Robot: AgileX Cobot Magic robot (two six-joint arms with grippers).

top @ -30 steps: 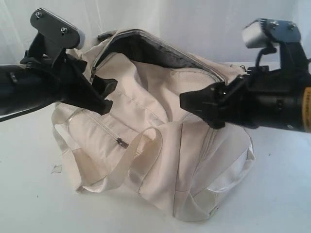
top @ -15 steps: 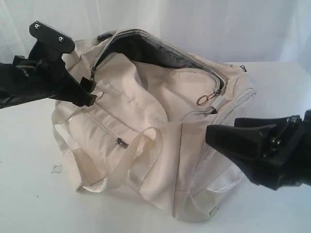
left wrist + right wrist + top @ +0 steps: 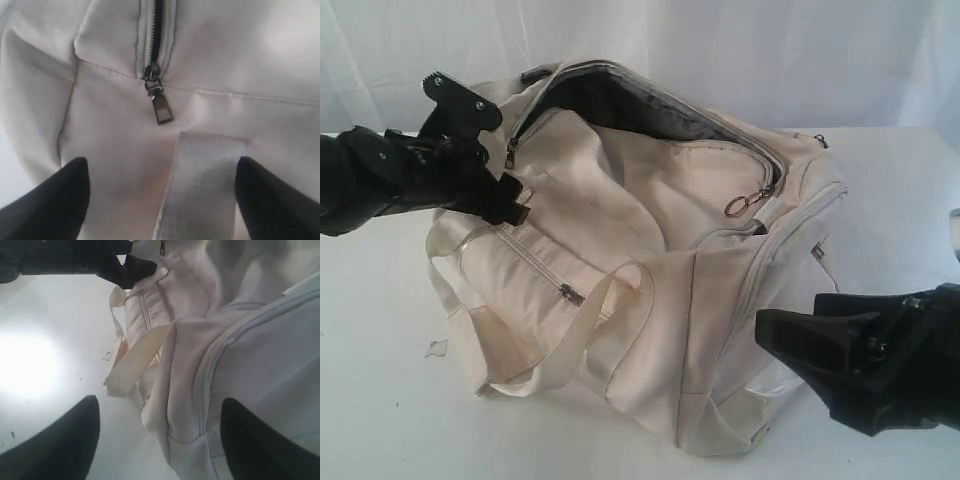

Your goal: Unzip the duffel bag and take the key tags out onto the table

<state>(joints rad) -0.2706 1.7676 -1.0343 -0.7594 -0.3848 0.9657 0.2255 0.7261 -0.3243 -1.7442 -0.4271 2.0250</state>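
Exterior: bag (image 3: 650,300) on table (image 3: 380,420), main zip (image 3: 725,128) gaping on dark lining (image 3: 605,102), tags unseen; left gripper (image 3: 510,200) at its far-left end, right gripper (image 3: 790,332) near right, clear. Left wrist: jaws apart before pull (image 3: 161,107). Right wrist: jaws apart, empty. Unzipping seemingly done; next, left gripper takes bag's left side and pulls it toward front left

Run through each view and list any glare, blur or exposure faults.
Exterior view: soft, hazy light; the white table nearly washes out, and the near right tool looks soft-edged. Left wrist view: the zipper pull is fairly sharp, while the duffel bag fabric is dimly lit and a little soft. Right wrist view: a strong glare patch on the table, and the bag is out of focus.
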